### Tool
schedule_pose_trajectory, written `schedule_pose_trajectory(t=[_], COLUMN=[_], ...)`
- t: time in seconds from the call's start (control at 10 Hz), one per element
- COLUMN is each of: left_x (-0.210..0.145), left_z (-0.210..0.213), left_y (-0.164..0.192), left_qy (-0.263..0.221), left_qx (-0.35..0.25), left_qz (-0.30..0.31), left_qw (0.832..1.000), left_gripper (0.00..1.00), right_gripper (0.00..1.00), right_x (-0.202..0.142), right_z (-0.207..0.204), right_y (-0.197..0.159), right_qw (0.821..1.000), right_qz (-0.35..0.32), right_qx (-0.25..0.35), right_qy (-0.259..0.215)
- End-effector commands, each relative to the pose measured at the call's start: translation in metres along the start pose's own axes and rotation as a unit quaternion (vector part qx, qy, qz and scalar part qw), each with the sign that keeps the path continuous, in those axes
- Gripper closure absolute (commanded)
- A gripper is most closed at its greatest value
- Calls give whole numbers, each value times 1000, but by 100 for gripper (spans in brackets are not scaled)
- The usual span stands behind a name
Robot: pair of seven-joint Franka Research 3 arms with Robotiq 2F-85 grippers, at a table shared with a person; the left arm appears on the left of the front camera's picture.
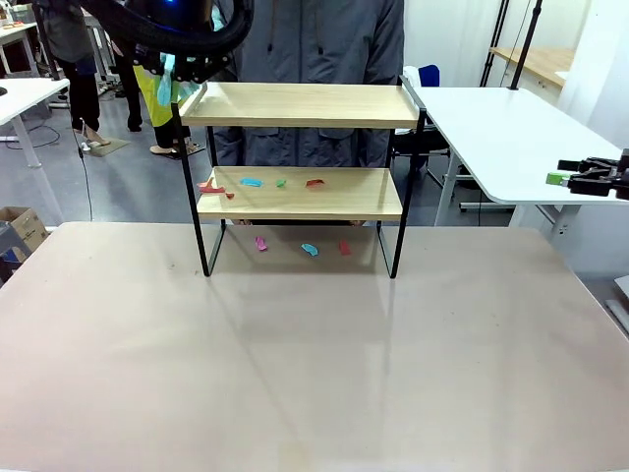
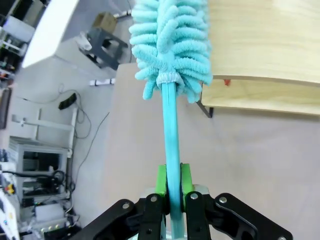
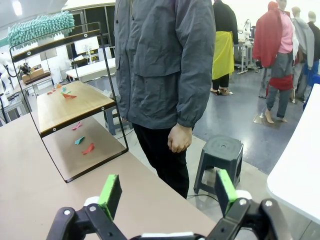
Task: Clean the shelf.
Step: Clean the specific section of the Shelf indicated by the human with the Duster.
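The shelf [image 1: 300,105] stands at the table's far side, two wooden boards in a black frame. Coloured scraps [image 1: 252,182] lie on its lower board, and more scraps [image 1: 310,249] lie on the table beneath it. My left gripper [image 2: 173,175] is shut on the handle of a teal fluffy duster [image 2: 170,45]. The duster head is at the left end of the top board [image 2: 265,40], up at the frame's corner in the front view [image 1: 164,87]. Far off to the right, my right gripper [image 1: 590,178] hangs open and empty, its green pads [image 3: 111,192] spread wide.
A person in a grey jacket [image 3: 160,65] stands right behind the shelf, hands down. A black stool [image 3: 222,155] is beside them. A white table [image 1: 491,138] stands at the right. The near part of the beige table [image 1: 295,374] is bare.
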State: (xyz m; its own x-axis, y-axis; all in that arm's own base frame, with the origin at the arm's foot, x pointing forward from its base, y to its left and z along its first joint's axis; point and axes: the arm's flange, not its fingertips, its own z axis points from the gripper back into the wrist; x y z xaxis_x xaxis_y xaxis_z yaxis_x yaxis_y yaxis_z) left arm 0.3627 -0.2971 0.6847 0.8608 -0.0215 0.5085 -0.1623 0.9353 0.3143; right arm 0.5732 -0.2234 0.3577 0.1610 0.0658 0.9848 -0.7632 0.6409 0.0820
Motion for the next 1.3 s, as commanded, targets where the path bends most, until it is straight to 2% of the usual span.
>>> schedule_pose_trajectory(t=[0.0, 0.4, 0.6, 0.7, 0.9, 1.1, 1.2], left_x=[3, 4, 11, 9, 1, -11, -16], left_z=[-13, -17, -1, -1, -3, -1, 0], left_y=[4, -1, 31, 53, 98, 133, 147], left_qy=[23, 19, -10, -11, -21, -17, -19], left_qx=[11, 13, -76, -131, -235, -311, -329], left_qz=[3, 2, -20, -47, -105, -164, -198], left_qw=[1000, 1000, 997, 990, 966, 936, 923], left_gripper=[87, 87, 87, 87, 87, 87, 87], right_gripper=[0, 0, 0, 0, 0, 0, 0], right_x=[2, 2, 2, 2, 2, 2, 2], right_z=[-2, -2, -2, -2, -2, -2, -2], right_y=[2, 2, 2, 2, 2, 2, 2], right_qw=[1000, 1000, 1000, 1000, 1000, 1000, 1000], right_qz=[2, 2, 2, 2, 2, 2, 2], right_qx=[1, 1, 1, 1, 1, 1, 1], right_qy=[0, 0, 0, 0, 0, 0, 0])
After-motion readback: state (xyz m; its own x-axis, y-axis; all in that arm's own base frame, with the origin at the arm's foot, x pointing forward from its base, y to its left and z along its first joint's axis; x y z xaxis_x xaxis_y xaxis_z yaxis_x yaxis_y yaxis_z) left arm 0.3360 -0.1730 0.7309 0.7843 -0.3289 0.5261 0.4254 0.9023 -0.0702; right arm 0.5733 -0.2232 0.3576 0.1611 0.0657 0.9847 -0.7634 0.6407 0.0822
